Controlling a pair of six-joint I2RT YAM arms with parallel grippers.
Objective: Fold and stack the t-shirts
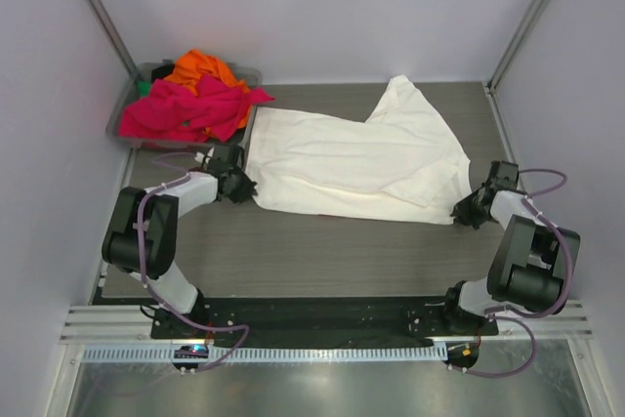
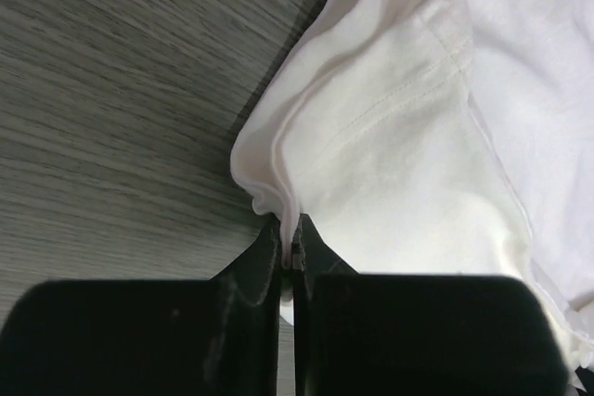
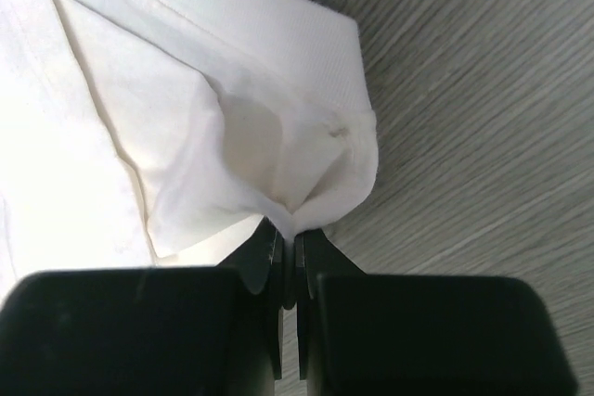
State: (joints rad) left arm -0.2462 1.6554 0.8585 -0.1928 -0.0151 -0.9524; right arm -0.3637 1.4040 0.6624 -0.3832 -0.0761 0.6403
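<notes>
A cream-white t-shirt (image 1: 361,158) lies spread across the middle of the table, one part reaching up toward the back. My left gripper (image 1: 248,186) is shut on the shirt's near-left corner; the left wrist view shows the hem of the cloth (image 2: 371,146) pinched between the black fingers (image 2: 260,266). My right gripper (image 1: 461,210) is shut on the near-right corner, where the cloth (image 3: 241,127) bunches into the fingers (image 3: 325,257). Hot pink t-shirts (image 1: 190,109) and an orange one (image 1: 202,67) are heaped in the bin at the back left. A sliver of red print shows at the white shirt's near edge.
A grey plastic bin (image 1: 128,112) stands in the back left corner beside the left wall. Grey walls enclose the table on the left, back and right. Bare wood-grain tabletop (image 1: 322,251) lies between the shirt and the arm bases.
</notes>
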